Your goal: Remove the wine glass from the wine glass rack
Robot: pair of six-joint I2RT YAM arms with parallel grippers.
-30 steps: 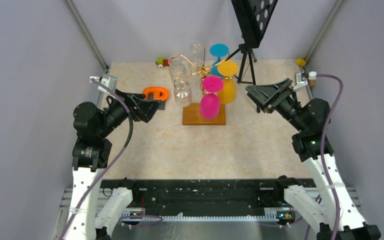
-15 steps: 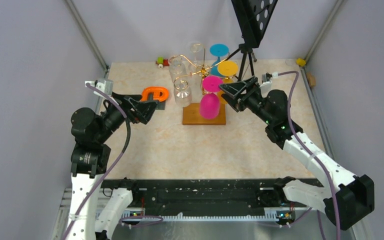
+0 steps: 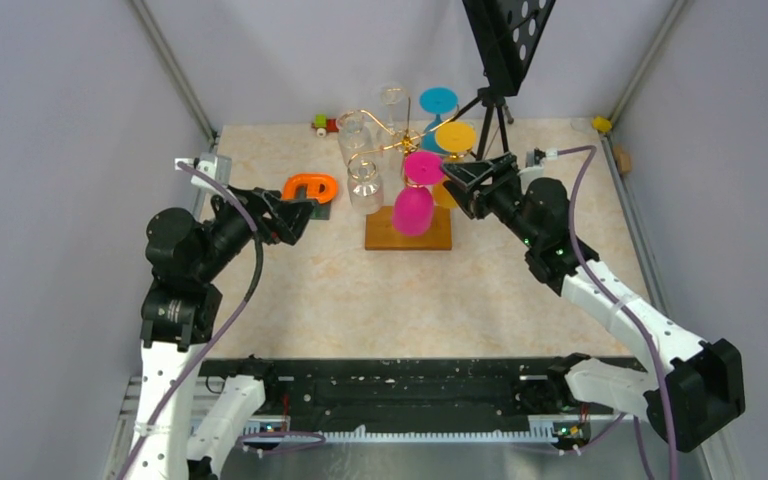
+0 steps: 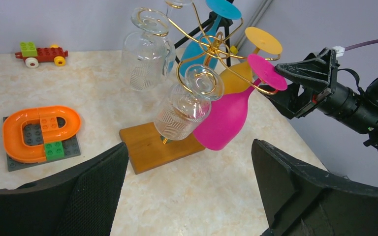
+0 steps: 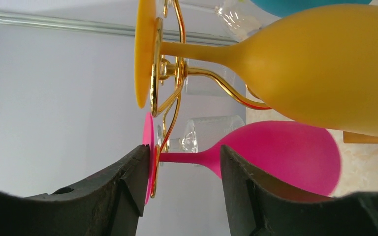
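Glass to take: the pink glass [image 3: 415,207], by my reckoning, since the right jaws sit by its stem. It hangs upside down from the near curl of the rack [image 3: 397,148], its foot caught in the gold wire and its bowl tilted out over the wooden base [image 3: 435,238].

Chief risk: the yellow glass [image 3: 455,136] hangs just beside the pink one, and a clear glass [image 3: 364,185] hangs to its left. A pull at the wrong angle could swing the pink bowl into either.

Second risk: I judge the foot must slide out along the curl. A straight yank would likely drag the light rack along and tip it, glasses and all.

Third risk: the stem is thin and smooth. Clamped off centre it may twist or slip, and squeezed too hard it could snap.

Right jaws: open to a middling gap, with one finger [image 5: 128,187] at the foot of the pink glass and the other by the top of its bowl. They are not closed on it, though the foot's rim lies right against one finger.

Right arm [image 3: 600,290]: stretched far and leftward from its base, with the wrist rolled onto its side and the jaws pointing left into the rack.

Left jaws: spread wide and holding nothing.

Left arm [image 3: 185,260]: folded with the elbow high and the forearm aimed right. It hovers above the surface [image 3: 380,300] near an orange toy track [image 3: 311,186], well apart from the rack.
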